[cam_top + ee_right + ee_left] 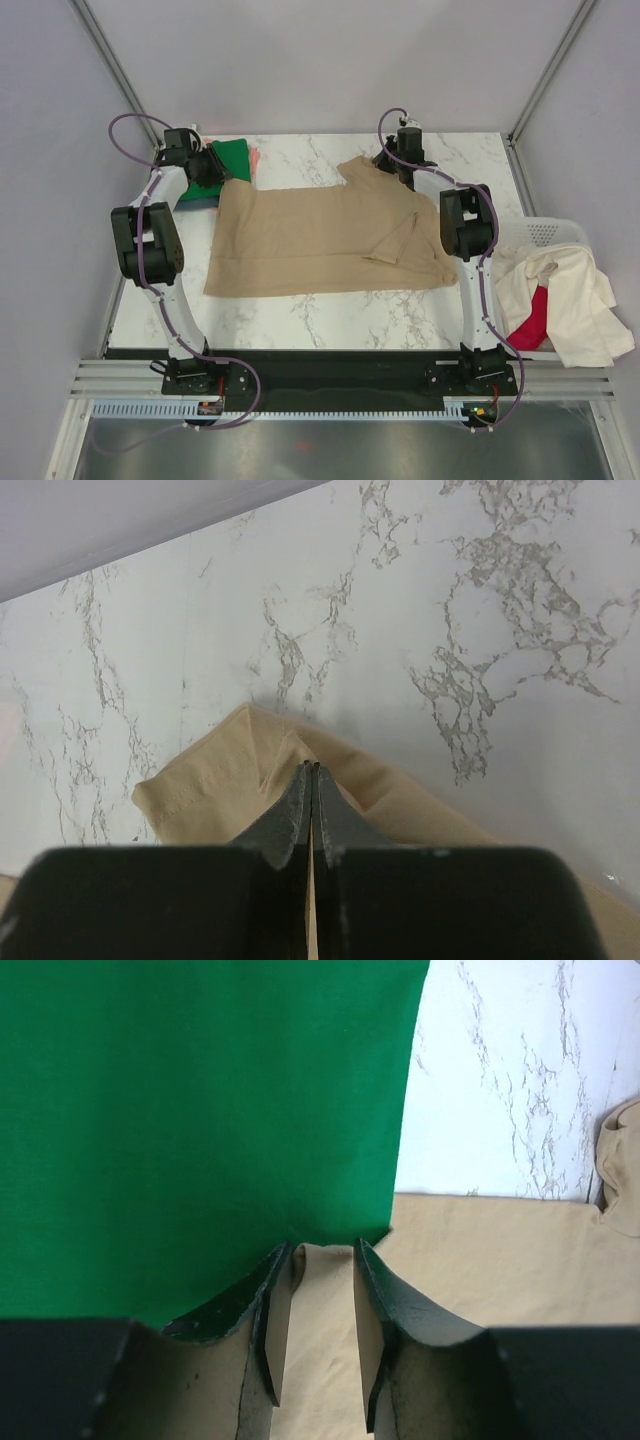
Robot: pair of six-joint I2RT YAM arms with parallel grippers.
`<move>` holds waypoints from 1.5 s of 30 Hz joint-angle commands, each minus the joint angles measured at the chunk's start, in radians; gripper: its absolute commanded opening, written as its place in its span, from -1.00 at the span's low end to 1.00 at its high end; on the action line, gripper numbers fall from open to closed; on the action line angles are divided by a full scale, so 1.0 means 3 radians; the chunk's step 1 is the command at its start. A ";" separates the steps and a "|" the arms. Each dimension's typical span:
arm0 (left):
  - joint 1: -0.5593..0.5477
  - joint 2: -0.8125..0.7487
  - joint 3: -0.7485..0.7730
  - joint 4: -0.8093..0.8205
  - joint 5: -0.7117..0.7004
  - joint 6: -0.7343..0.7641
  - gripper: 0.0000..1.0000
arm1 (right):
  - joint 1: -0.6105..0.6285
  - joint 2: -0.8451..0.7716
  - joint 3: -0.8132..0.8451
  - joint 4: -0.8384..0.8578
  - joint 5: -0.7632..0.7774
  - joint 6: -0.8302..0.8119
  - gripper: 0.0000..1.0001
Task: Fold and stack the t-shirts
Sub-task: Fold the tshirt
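Tan t-shirt [210, 780] pinched at a raised fold in right end effector [312, 770], fingers pressed fully together. Left end effector [322, 1255] partly open, fingers astride tan cloth, tips at edge of green t-shirt [200, 1110]; cannot tell whether gripping. Tan cloth spread flat across middle of marble worktop [480, 630], green at far-left corner.

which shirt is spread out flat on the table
The tan t-shirt, spread open mid-table; the green t-shirt lies folded at the far left, and the cream t-shirt hangs crumpled over the basket.
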State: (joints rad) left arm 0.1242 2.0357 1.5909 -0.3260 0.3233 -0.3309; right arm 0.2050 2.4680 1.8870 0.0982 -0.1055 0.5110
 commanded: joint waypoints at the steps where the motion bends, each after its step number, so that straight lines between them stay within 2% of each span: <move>1: -0.0025 0.0005 -0.0006 0.0095 -0.0024 0.0178 -0.27 | -0.0019 -0.0096 0.0040 0.0112 -0.0078 0.0040 -1.00; 6: -0.0030 -0.0001 -0.0001 0.0090 -0.0035 0.0178 -0.50 | -0.0014 -0.0086 0.0045 0.0107 -0.0083 0.0040 -1.00; 8: -0.0030 -0.0006 0.0009 0.0095 -0.0045 0.0178 -0.70 | -0.0014 -0.0086 0.0045 0.0107 -0.0088 0.0040 -1.00; 9: -0.0030 -0.0011 0.0010 0.0095 -0.0045 0.0178 -0.86 | -0.0019 -0.0081 0.0045 0.0107 -0.0088 0.0040 -1.00; 11: -0.0030 -0.0016 0.0015 0.0095 -0.0040 0.0178 -0.96 | -0.0024 -0.0091 0.0040 0.0107 -0.0093 0.0035 -1.00; 16: -0.0025 -0.0103 -0.0016 0.0074 -0.0070 0.0127 -0.96 | -0.0024 -0.0254 -0.0143 0.0260 -0.0149 -0.0011 -1.00; 23: 0.0000 -0.0394 -0.0143 0.0038 -0.0009 -0.0037 -0.96 | -0.0111 -0.0923 -0.0701 0.0480 -0.0333 -0.0072 -1.00; 29: 0.0046 -0.0604 -0.0332 0.0059 0.0073 -0.0129 -0.96 | -0.0116 -0.1389 -0.1028 0.0266 -0.0395 -0.0302 -1.00; 35: 0.0062 -0.0849 -0.0634 0.0120 0.0093 -0.0191 -0.96 | -0.0121 -0.1967 -0.1651 0.0158 -0.0385 -0.0318 -1.00; 39: 0.0108 -0.1033 -0.0880 0.0212 0.0027 -0.0114 -0.96 | -0.0111 -0.2350 -0.2218 0.0163 -0.0364 -0.0287 -1.00; 45: 0.0225 -0.1141 -0.1095 0.0238 0.0016 0.0106 -0.96 | -0.0111 -0.3041 -0.2709 -0.0072 -0.0150 -0.0394 -1.00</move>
State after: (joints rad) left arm 0.1654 1.7432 1.2770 -0.3035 0.3233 -0.3504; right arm 0.1707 1.6875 1.1210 0.0853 -0.1886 0.4255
